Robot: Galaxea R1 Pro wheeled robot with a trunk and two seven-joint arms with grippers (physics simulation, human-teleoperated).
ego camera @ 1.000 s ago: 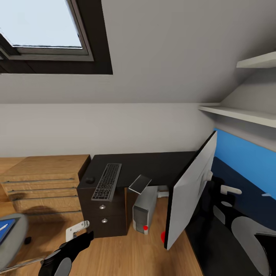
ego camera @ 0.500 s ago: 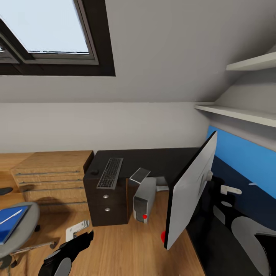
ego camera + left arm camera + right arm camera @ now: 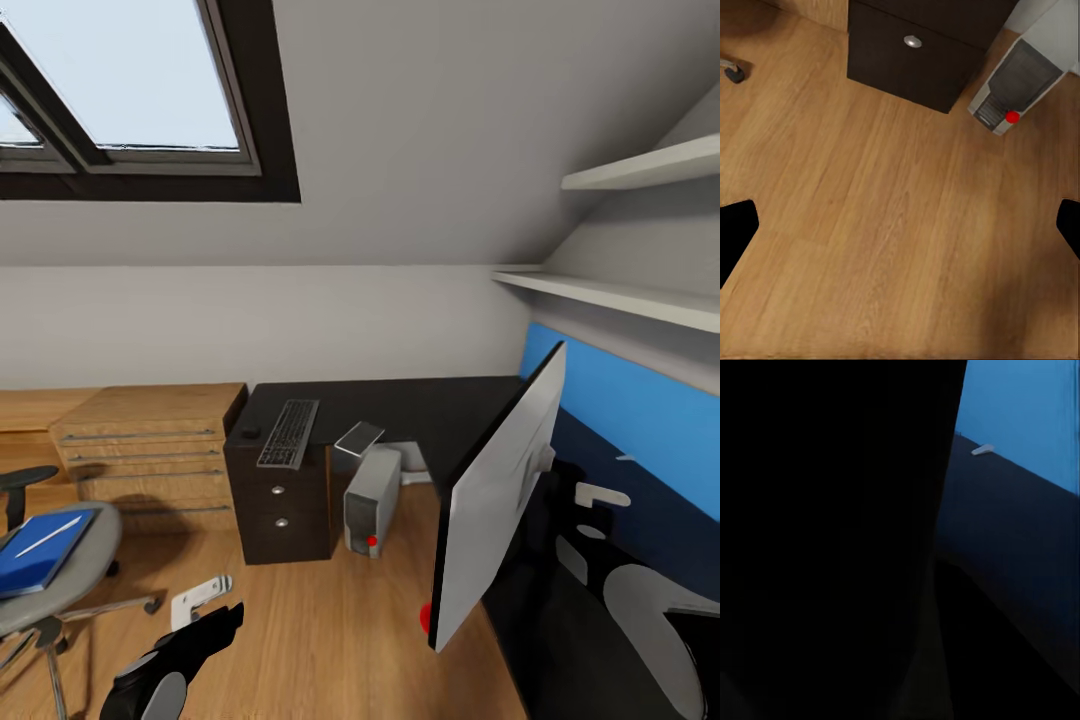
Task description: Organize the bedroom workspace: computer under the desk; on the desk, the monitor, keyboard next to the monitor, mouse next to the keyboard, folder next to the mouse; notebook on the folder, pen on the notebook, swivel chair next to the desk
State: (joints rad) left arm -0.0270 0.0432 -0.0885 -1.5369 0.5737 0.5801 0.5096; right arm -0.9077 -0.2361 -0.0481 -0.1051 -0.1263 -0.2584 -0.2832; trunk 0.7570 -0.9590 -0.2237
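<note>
Camera pulls back & pans: whole view shifts, things themselves don't move. Desk w/ keyboard & computer now looks smaller, farther. Swivel chair comes further into view, blue folder & white pen on the seat now in full sight. More of the skylight shows. Monitor keeps its spot in frame.

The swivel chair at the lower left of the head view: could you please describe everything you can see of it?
The swivel chair has a round grey padded seat, a black armrest at its far side and thin chrome legs on dark casters resting on the wooden floor. The picture's edge cuts part of it off. A blue folder lies flat on the seat with a slim white pen on top. It stands apart from the desk, in front of the wooden drawer unit.
</note>
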